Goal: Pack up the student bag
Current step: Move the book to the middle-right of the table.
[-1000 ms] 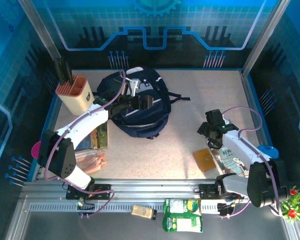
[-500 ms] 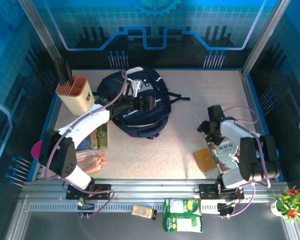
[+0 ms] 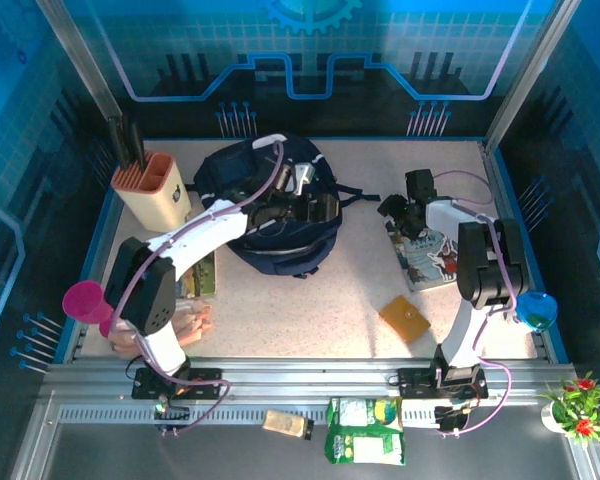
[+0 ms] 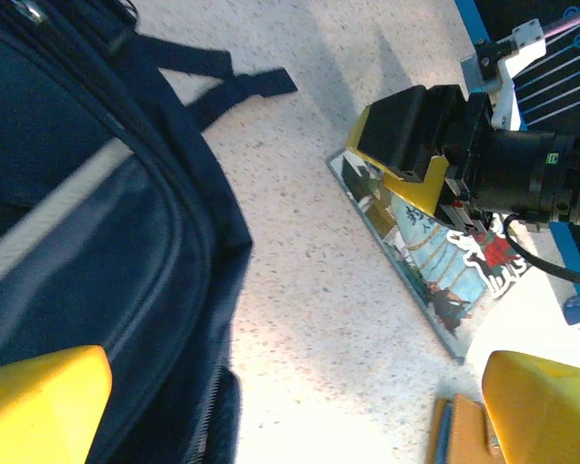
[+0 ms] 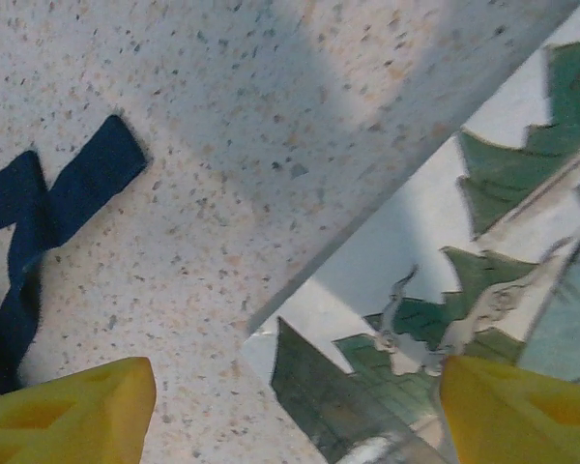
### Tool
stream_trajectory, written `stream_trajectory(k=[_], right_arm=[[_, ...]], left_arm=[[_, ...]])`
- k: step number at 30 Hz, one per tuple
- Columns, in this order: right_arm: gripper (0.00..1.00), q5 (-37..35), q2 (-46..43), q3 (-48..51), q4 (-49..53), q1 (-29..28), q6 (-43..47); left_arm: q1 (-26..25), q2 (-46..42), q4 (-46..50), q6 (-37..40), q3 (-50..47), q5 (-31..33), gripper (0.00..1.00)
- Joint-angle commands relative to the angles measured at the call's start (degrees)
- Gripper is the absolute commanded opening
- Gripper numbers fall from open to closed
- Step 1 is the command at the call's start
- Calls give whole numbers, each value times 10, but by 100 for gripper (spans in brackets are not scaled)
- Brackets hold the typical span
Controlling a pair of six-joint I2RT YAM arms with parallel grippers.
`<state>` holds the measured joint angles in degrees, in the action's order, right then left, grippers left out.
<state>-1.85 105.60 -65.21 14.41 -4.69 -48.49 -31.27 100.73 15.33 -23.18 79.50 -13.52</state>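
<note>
The student bag (image 3: 270,235) is a dark navy backpack lying at the far left-centre of the table; its fabric and zip show in the left wrist view (image 4: 77,222). My left gripper (image 3: 320,207) hovers over the bag's right side, open, with bare table between its yellow fingertips (image 4: 290,425). My right gripper (image 3: 395,215) is low over the far corner of a picture book (image 3: 430,258). It stands open (image 5: 295,416), one finger over the book (image 5: 435,290) and the other over the table. A bag strap (image 5: 48,213) lies just to its left.
An orange notebook (image 3: 405,318) lies nearer the front. A beige pen holder (image 3: 150,190) stands at the far left. A pink cup (image 3: 85,300), a book (image 3: 202,272) and a pinkish pack (image 3: 185,322) sit by the left arm. A blue cup (image 3: 536,308) is at the right edge.
My right arm swung away from the front edge toward the bag, and the picture book now lies farther back. My left gripper shifted right across the bag.
</note>
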Motion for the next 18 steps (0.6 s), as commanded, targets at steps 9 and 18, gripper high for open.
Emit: stream_trajectory(k=[9,18], right_arm=[[88,-45,-177,141,56,115,101],[88,16,-146,163,59,154,122]], left_arm=[[-78,107,-28,-135,80,-47,99],[-117,186,-55,-169,129,-60,97]])
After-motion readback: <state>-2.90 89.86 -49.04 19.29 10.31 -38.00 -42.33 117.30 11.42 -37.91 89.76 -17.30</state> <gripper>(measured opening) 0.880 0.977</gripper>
